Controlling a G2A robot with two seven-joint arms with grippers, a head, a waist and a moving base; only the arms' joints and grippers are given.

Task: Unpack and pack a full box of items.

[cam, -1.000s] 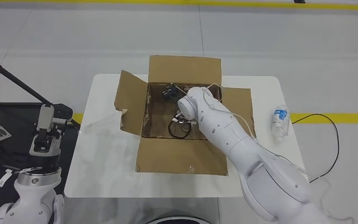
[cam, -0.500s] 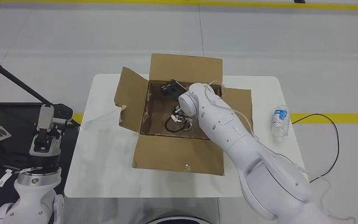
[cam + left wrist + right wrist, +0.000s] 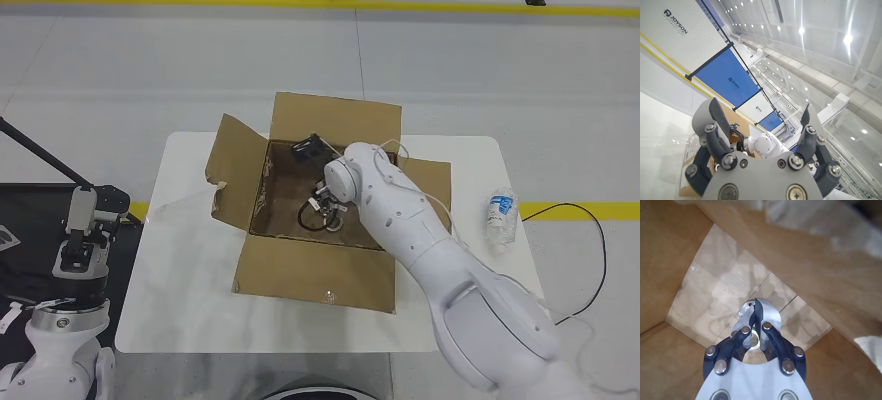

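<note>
**Right gripper [image 3: 755, 306] closed inside the open box [image 3: 310, 280]**

At the far left, off the white table [image 3: 180, 300], the left gripper [image 3: 761, 109] pointed upward with its jaws apart. The cardboard box sat mid-table with its flaps spread. The right gripper hung inside it, just above the floor, jaws pressed together. A water bottle [image 3: 500, 215] lay by the table's right edge.
</note>
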